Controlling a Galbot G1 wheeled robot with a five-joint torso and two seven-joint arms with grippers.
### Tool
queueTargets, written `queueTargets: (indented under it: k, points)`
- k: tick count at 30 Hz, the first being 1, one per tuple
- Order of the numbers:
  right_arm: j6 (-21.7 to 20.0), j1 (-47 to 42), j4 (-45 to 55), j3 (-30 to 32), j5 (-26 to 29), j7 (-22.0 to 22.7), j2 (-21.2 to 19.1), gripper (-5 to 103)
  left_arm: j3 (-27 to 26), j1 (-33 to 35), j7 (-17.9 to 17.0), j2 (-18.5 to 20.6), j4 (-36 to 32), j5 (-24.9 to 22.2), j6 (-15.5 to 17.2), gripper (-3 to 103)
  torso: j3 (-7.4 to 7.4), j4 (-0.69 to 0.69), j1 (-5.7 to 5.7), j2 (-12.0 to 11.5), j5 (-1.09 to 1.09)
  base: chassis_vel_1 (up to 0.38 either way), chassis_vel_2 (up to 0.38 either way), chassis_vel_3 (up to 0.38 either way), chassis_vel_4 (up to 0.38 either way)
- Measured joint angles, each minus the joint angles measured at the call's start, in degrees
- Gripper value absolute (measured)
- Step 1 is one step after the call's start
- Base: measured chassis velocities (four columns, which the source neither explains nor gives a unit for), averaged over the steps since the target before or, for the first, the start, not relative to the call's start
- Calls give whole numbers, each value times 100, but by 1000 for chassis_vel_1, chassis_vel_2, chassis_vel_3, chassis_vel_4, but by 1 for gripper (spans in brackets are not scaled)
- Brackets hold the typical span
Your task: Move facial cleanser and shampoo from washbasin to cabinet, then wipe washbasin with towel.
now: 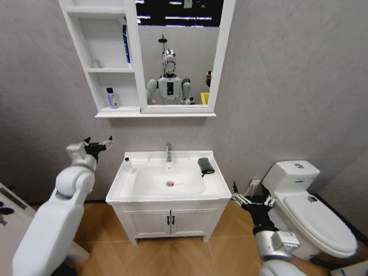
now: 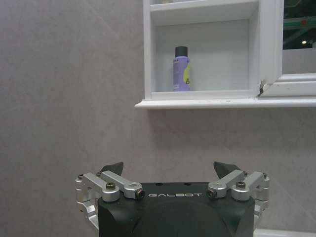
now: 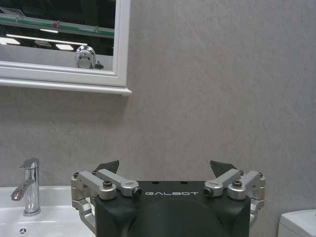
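Fingers spread and empty on both sides: the left gripper [image 1: 99, 144] is raised beside the washbasin's [image 1: 215, 185] left edge, below the cabinet [image 1: 77, 46]. On the cabinet's lowest shelf stands a purple bottle [image 2: 181, 68] with a black cap, so one item appears to be moved already. A white bottle [image 1: 128, 165] sits on the washbasin's left rim, seemingly yet to go up. Past the tap [image 1: 168, 152], the towel [image 1: 206, 166] lies on the right rim, so wiping looks not yet begun. The right gripper [image 1: 251, 200] hovers low between washbasin and toilet [image 1: 313, 215].
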Motion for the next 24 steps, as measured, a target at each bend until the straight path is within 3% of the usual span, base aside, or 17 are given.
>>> queueTargets:
  k: [2, 4, 9, 24]
  points:
    - [-61, 18, -1, -2, 6, -1, 0, 100, -140, 230, 111, -54, -76, 56, -95, 100, 0, -1, 0, 0, 0, 0, 0, 0, 0]
    - [-208, 127, -5, -38, 15, -7, -10, 100, -512, 868, 560, -205, -318, 197, -278, 100, 0, 0, 0, 0, 2, 0, 0, 0, 0]
    - [-330, 188, -18, -80, 19, -12, 4, 100, -789, 1572, 1025, -424, -490, 402, -531, 100, 0, -1, -1, 0, 2, 0, 0, 0, 0]
    - [-204, 30, -64, -46, 7, -48, 33, 100, -720, 1508, 1066, -465, -327, 581, -639, 100, 2, -2, 3, -2, 2, -51, 53, 66, -59]
